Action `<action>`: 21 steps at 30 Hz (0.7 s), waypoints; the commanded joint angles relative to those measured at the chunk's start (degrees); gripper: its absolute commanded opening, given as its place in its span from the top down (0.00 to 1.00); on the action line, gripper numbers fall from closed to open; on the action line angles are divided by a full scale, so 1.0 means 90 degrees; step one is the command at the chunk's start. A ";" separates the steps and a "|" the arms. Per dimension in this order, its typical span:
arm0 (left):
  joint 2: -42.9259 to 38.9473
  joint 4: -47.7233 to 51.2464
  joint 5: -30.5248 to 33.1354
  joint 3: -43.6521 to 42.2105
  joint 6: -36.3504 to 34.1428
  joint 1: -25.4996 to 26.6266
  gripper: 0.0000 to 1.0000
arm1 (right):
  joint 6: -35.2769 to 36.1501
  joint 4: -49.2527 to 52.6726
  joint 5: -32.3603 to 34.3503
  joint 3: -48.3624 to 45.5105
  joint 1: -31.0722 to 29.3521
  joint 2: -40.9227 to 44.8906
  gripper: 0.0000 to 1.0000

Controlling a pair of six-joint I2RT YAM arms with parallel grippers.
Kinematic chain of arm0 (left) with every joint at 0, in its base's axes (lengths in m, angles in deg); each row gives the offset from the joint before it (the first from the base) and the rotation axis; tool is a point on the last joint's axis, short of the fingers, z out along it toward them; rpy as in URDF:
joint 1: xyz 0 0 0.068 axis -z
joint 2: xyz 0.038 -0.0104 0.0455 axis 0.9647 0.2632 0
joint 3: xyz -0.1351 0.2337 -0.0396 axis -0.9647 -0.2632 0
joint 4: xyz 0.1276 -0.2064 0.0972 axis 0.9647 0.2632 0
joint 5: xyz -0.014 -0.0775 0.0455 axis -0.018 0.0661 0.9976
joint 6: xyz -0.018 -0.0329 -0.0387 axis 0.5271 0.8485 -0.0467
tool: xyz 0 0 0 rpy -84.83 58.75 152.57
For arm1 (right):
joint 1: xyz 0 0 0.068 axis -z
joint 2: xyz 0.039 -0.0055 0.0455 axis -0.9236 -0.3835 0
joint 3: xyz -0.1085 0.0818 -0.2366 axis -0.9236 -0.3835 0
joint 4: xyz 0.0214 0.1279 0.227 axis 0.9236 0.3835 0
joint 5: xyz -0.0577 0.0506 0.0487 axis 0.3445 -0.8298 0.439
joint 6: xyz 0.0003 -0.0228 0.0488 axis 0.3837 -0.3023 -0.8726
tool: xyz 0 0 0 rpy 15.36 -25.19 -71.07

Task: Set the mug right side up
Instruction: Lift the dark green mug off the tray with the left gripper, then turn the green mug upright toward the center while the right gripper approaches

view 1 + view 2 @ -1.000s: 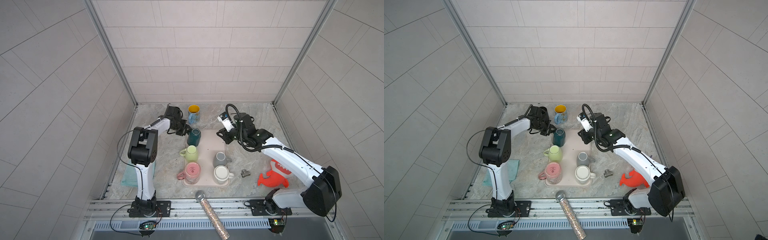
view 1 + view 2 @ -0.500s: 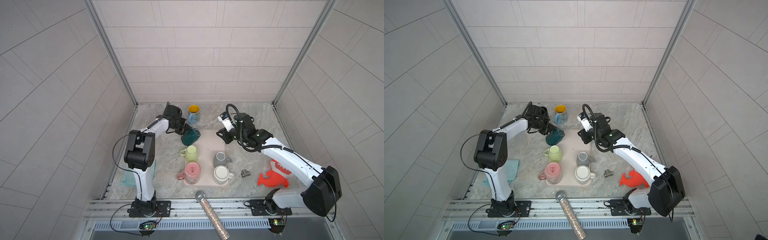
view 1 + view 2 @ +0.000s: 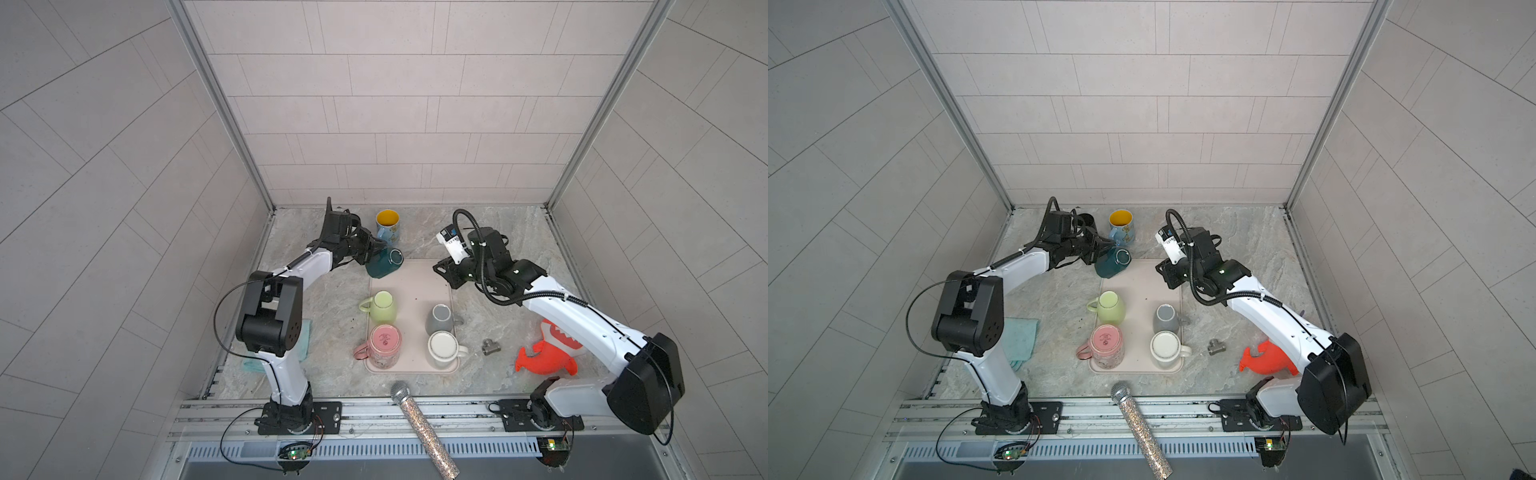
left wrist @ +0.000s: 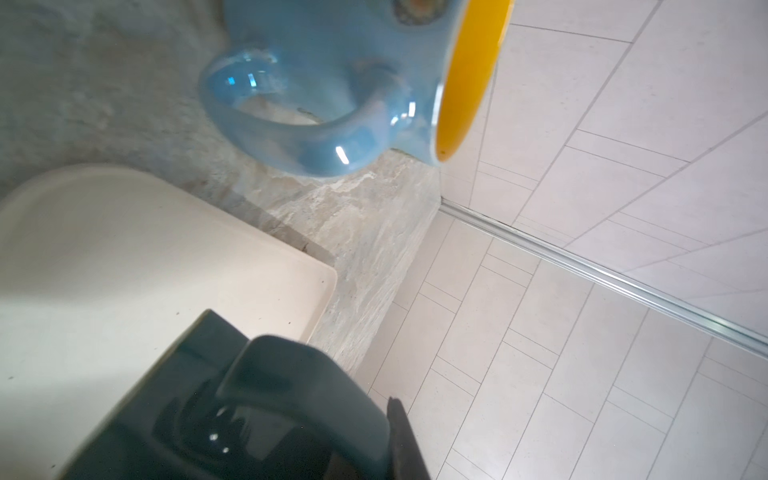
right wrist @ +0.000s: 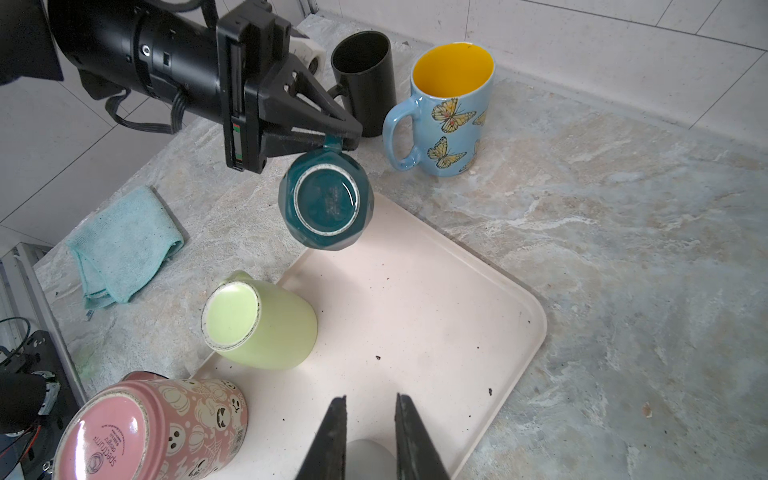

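Observation:
The dark teal mug (image 3: 382, 263) (image 3: 1113, 262) hangs tilted above the back left corner of the pale tray (image 3: 415, 291) (image 3: 1146, 286). Its ringed base (image 5: 326, 205) faces the right arm and its mouth points away. My left gripper (image 3: 369, 250) (image 3: 1100, 249) (image 5: 338, 139) is shut on the mug's handle (image 4: 299, 374). One dark finger (image 4: 403, 444) shows beside the handle in the left wrist view. My right gripper (image 3: 440, 270) (image 3: 1163, 272) (image 5: 370, 401) hovers over the tray's back right, jaws slightly apart and holding nothing.
Upside down on the tray stand a lime mug (image 3: 381, 306), a pink mug (image 3: 384, 345), a grey mug (image 3: 440, 318) and a white mug (image 3: 442, 349). A blue butterfly mug (image 3: 387, 226) and a black mug (image 5: 365, 79) stand upright behind the tray. A teal cloth (image 3: 1021, 336), an orange shark toy (image 3: 548, 349), a metal fitting (image 3: 490, 347) and a microphone (image 3: 419, 424) lie around.
The teal mug stood upside down on the tray's back left corner; my left gripper has lifted it by the handle and tipped it sideways. The right arm has stayed still.

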State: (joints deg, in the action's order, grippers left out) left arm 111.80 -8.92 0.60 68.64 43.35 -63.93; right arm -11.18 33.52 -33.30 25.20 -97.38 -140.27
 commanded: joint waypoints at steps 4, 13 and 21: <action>-0.0876 0.0184 -0.0186 0.0292 -0.1282 0.0062 1.00 | -0.0080 -0.0034 -0.0069 0.0014 0.0007 0.0196 0.79; -0.1804 0.0939 0.1101 0.0260 -0.3585 0.0258 1.00 | -0.0099 0.0114 -0.0020 0.0221 0.0006 0.0178 0.80; -0.2061 -0.0261 0.1147 -0.0253 -0.4568 0.0508 1.00 | -0.0158 0.0529 0.0068 0.0713 0.0001 0.0109 0.81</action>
State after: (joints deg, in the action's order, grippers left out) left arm 95.91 -2.74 10.37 67.92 9.32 -60.54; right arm -11.88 36.30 -33.21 29.04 -97.38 -140.03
